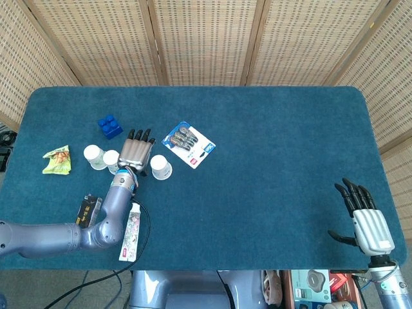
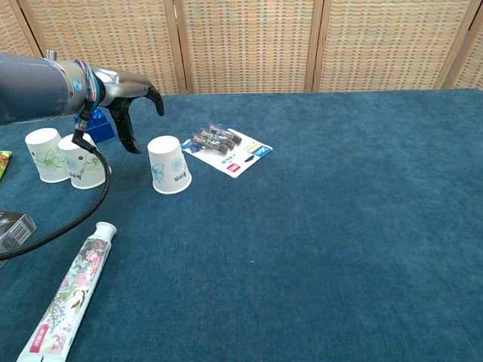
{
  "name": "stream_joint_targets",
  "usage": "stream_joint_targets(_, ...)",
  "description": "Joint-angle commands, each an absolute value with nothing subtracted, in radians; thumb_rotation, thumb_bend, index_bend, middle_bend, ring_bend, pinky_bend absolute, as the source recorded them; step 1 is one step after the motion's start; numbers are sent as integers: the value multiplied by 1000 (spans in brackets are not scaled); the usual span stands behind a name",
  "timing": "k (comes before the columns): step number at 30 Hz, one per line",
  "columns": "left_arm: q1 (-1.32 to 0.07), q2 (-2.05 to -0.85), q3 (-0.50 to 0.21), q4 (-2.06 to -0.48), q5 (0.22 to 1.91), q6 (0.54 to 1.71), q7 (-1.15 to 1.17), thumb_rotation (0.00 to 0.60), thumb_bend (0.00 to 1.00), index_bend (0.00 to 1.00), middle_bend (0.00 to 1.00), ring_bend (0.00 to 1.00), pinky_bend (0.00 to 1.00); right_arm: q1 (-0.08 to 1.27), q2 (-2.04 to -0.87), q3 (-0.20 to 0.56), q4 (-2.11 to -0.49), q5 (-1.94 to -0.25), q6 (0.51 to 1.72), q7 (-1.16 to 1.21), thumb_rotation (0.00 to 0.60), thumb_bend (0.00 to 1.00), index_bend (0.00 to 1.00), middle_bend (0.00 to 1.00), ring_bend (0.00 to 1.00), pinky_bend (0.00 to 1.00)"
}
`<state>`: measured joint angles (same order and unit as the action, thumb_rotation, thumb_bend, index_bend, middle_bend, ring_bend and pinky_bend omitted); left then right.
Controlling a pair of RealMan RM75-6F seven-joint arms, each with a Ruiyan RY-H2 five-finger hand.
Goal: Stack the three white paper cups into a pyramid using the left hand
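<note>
Blue-carpeted counter [image 1: 270, 161]: we see the left robot hand [image 1: 136, 152], spread and empty, beside the third cup [image 2: 168, 164]; a sideways brush could topple it.

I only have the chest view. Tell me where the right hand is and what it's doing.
Observer: The right hand is by the near right corner of the table, fingers spread, holding nothing.
Operator: Now the other one, from above.
Observer: The left hand lies over the gap between the middle cup and the lone cup, fingers extended toward the far side and holding nothing. I cannot tell whether it touches either cup.
</note>
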<state>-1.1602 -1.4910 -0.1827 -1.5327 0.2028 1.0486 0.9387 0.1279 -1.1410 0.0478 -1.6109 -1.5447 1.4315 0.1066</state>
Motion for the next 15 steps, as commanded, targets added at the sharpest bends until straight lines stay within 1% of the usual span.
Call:
stream_joint_targets(1, -1167, -1504, -181, -1519, 198, 1045, 948, 600, 246, 200, 0, 0, 0, 130, -1142, 47, -1609, -1544, 1428, 108, 600, 144, 0, 0, 0, 0)
stream_joint_targets(12, -1185, -1554, -181, -1457, 175, 1019, 970, 600, 246, 207, 0, 0, 0, 132, -1144, 48, -1602, -1536, 1421, 114, 600, 144, 0, 0, 0, 0)
stream_joint_targets(15, -1189, -1564, -182, -1446, 172, 1015, 975, 600, 246, 222, 0, 0, 0, 132, -1143, 48, -1601, -1534, 1422, 119, 600, 144, 0, 0, 0, 0)
